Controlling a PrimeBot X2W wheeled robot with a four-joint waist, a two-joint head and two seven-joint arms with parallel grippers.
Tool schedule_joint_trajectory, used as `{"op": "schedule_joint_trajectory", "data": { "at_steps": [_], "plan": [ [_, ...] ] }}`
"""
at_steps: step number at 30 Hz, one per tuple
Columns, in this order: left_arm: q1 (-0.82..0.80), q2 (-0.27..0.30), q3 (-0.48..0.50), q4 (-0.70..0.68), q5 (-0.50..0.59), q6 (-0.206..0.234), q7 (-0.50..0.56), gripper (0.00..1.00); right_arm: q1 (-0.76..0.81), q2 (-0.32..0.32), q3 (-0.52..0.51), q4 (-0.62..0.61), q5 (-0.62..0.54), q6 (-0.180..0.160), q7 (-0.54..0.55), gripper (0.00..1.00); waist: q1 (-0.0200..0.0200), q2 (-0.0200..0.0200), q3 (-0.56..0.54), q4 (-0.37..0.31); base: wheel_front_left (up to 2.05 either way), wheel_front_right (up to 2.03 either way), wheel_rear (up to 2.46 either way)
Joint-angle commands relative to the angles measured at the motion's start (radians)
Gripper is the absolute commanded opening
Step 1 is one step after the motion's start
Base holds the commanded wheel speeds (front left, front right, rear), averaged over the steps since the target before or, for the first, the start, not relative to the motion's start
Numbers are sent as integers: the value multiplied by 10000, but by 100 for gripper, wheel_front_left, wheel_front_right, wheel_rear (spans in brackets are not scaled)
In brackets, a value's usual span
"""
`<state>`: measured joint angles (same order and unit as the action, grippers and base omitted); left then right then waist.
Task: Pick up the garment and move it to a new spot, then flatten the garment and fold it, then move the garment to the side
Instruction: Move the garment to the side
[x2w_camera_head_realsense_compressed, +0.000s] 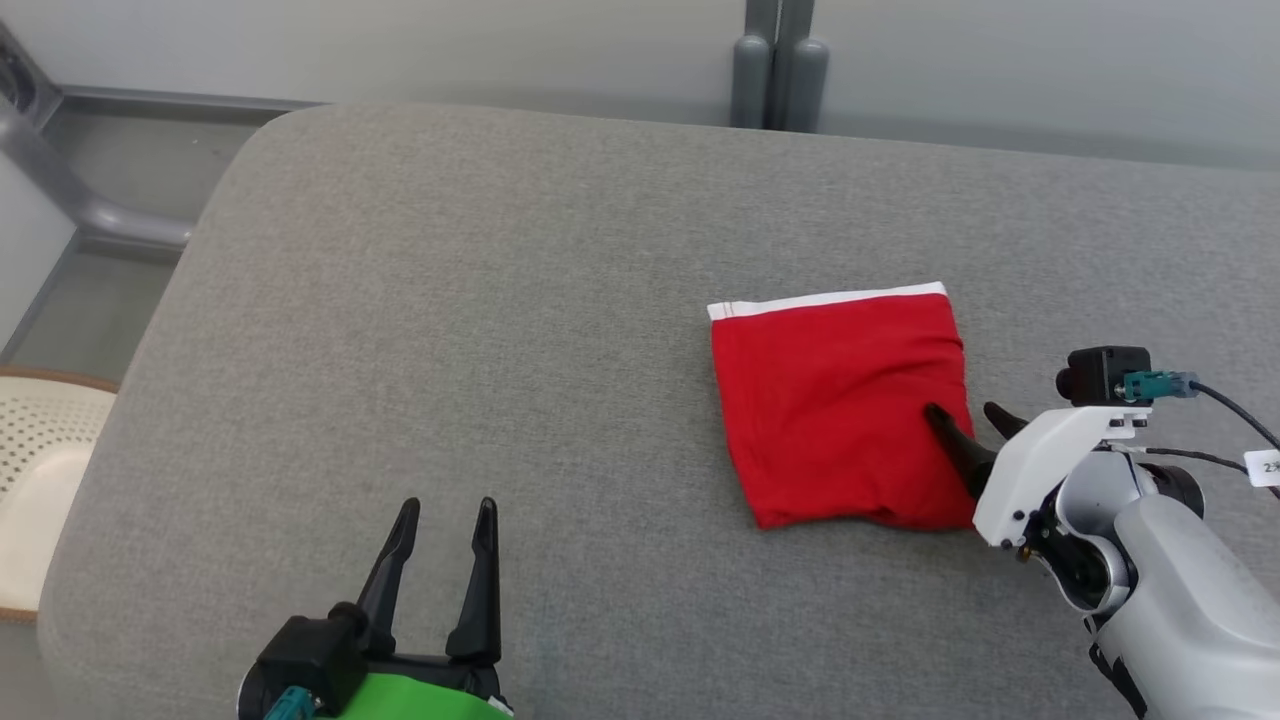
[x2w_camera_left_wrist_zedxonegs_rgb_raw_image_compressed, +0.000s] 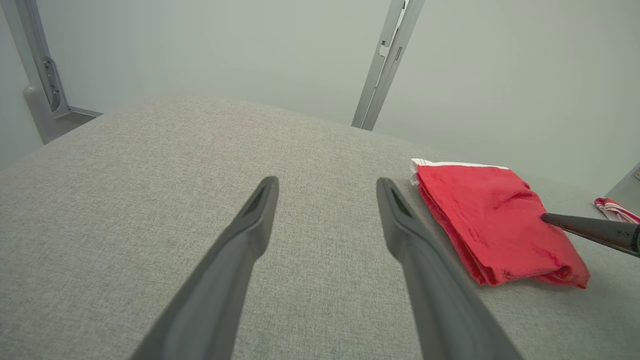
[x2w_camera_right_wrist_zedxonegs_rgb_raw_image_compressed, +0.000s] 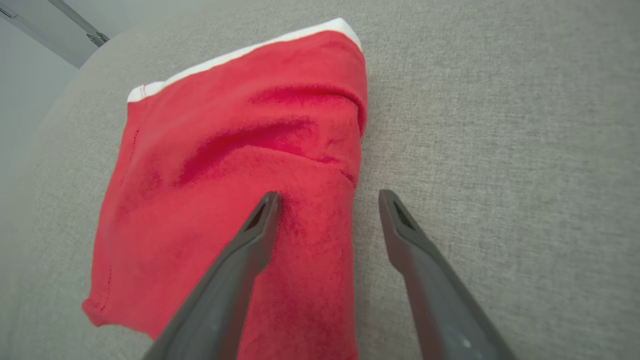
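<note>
Nearest the robot, low left in the head view: left gripper (x2w_camera_head_realsense_compressed: 448, 505), two dark fingers spread apart with nothing between them, poised over bare grey padded surface (x2w_camera_head_realsense_compressed: 450, 300). It is well apart from the garment, which lies ahead and to its right. Its own wrist view places the red packet off past the right-hand finger.

Next out, low right: right gripper (x2w_camera_head_realsense_compressed: 961, 408), fingers likewise parted and holding nothing. Clearly the nearer arm. Its fingers straddle the garment's right-hand edge. The inner finger (x2w_camera_right_wrist_zedxonegs_rgb_raw_image_compressed: 245, 255), toward the robot's left, lies over the red cloth just inside that edge. The outer finger (x2w_camera_right_wrist_zedxonegs_rgb_raw_image_compressed: 407, 240) lies over bare surface just beside it. Whether the inner tip presses the cloth or hangs just above it cannot be told.

Middle distance, right of centre: garment (x2w_camera_head_realsense_compressed: 830, 410), red, folded into a compact packet of several layers, flat on the surface. It is close to square, so there is no strong long axis. Its bulk runs forward and to the left of the right gripper's fingers. Rounded fold at the near edge, puckers toward the right edge.

Far edge of packet: white trim (x2w_camera_head_realsense_compressed: 825, 300), running left to right.

Beyond: grey posts (x2w_camera_head_realsense_compressed: 780, 70) against a pale wall.

Assessment: folding looks done and the shift aside is not yet made. That move probably falls to the right arm, closing across the edge it straddles.
</note>
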<state>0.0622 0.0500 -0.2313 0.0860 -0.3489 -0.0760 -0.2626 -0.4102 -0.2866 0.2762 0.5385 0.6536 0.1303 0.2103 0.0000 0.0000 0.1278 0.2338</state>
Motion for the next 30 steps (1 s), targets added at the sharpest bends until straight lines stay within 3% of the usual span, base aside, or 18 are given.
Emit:
{"op": "schedule_joint_trajectory", "data": {
  "at_steps": [1,7,8,11,16,21,25,30],
  "plan": [
    [-28,16,-77,-16,-49,79,-26,100,-240,-12,-95,224,182,6,74,100,0,0,422,822,0,0,0],
    [206,16,-318,-58,-158,229,-26,100,-686,383,-351,1168,1171,8,431,100,0,0,399,1117,0,0,0],
    [237,16,-350,-67,-166,236,-26,100,-728,437,-465,1270,1411,8,384,0,0,0,399,1101,0,0,0],
    [185,16,-382,-136,-190,309,-26,100,-788,371,-350,1062,1985,8,286,0,0,0,407,891,0,0,0],
    [132,16,-152,-237,-133,320,-26,100,-902,-465,-140,739,2291,5,104,0,0,0,468,52,0,0,0],
    [-223,16,-139,-196,99,109,-24,100,-1196,-2082,-259,260,2420,5,408,0,0,0,747,-802,0,0,0],
    [-505,19,-308,-225,194,42,-26,100,-1552,-3414,-652,159,2405,8,994,0,0,0,1115,-1068,0,0,0],
    [-644,19,-477,-303,201,147,-26,100,-1993,-4615,-1404,372,2446,6,1734,0,0,0,1633,-1097,0,0,0]
  ]
}}
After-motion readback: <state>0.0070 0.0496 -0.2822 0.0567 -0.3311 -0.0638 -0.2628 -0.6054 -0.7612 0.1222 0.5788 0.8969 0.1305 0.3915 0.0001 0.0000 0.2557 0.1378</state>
